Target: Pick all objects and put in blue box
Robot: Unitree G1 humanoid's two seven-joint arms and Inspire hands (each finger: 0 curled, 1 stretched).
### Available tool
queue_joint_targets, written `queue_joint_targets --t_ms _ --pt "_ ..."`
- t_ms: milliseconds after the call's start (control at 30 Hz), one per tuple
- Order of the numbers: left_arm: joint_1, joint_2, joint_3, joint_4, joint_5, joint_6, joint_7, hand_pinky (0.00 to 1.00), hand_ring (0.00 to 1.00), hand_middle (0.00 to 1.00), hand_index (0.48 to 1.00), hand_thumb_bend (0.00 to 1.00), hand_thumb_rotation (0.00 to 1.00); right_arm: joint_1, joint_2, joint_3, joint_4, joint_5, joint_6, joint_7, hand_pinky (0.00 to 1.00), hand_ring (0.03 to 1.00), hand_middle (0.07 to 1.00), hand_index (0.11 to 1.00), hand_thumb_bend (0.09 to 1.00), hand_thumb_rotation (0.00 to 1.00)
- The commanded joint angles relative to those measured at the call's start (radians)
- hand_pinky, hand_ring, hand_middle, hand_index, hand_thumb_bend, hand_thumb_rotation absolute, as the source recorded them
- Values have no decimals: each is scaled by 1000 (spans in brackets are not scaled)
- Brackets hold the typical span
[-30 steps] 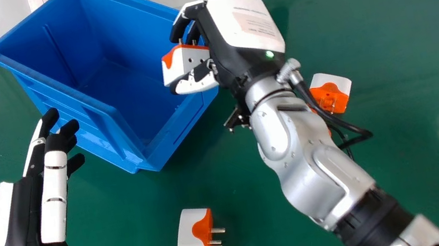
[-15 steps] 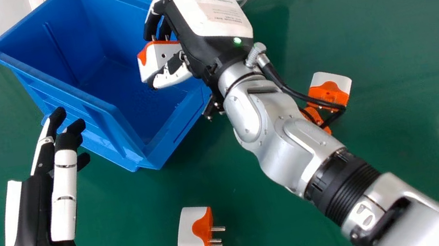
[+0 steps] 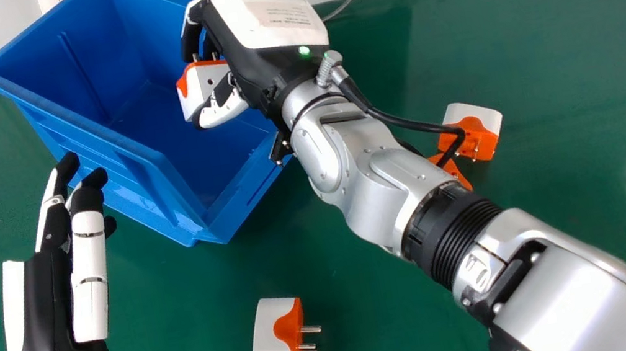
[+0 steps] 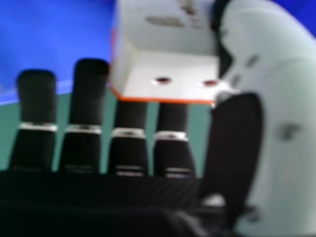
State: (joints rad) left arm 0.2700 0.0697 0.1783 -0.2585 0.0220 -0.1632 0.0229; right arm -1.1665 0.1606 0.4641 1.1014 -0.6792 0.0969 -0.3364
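Head view, upper left: right hand (image 3: 247, 54) pinches adapter (image 3: 204, 81) in curled fingers over blue box (image 3: 163, 180); left hand (image 3: 51, 324), fingers straight, lower left.

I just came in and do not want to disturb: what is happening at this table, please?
The robot's right hand holds a white and orange plug adapter over the blue box, apparently to put it in. A second adapter lies on the green table, a third farther right, beside another orange piece. The left hand is open and holds nothing.
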Motion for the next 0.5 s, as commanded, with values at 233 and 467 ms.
queue_joint_targets --t_ms 233,467 --pt "8 -11 -4 -22 5 -26 11 849 908 893 939 448 1000 -75 22 4 42 20 -75 -32 326 439 539 538 490 0" --pt "15 -10 1 -21 -3 -38 5 849 909 896 943 447 1000 -80 24 4 67 24 -107 -39 327 440 536 534 491 0"
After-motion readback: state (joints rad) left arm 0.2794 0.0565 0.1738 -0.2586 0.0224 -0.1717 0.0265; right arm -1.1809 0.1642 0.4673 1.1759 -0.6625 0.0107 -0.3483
